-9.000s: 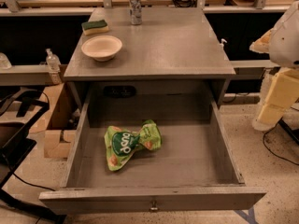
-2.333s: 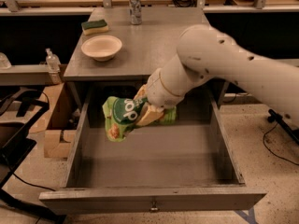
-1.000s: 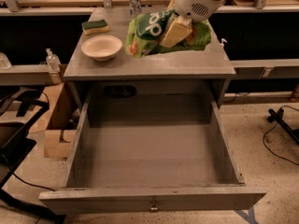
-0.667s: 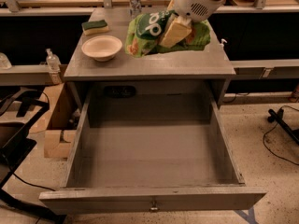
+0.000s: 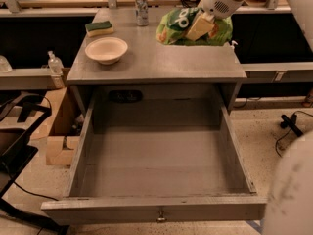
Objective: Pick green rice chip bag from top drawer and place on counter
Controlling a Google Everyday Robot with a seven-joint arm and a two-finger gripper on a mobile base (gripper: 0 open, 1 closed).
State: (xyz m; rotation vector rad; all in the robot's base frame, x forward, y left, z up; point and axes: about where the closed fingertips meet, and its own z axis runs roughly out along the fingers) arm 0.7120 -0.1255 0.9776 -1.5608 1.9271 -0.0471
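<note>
The green rice chip bag (image 5: 175, 27) is held over the right back part of the grey counter (image 5: 156, 60), well above its surface. My gripper (image 5: 200, 27) is shut on the bag, its pale fingers (image 5: 198, 28) pinching the bag's middle; the white arm comes in from the upper right. The top drawer (image 5: 155, 210) is pulled wide open toward me, and its inside holds nothing. Its small metal knob (image 5: 159, 218) shows on the front panel.
On the counter stand a white bowl (image 5: 106, 49), a green-and-yellow sponge (image 5: 99, 28) and a metal can (image 5: 142, 9). A cardboard box (image 5: 61, 131) and a black chair (image 5: 14, 146) are at the left. A white robot part (image 5: 293, 190) fills the lower right corner.
The bag was lifted out of the drawer and carried up over the counter. In the last second it moved right and toward the back with the gripper.
</note>
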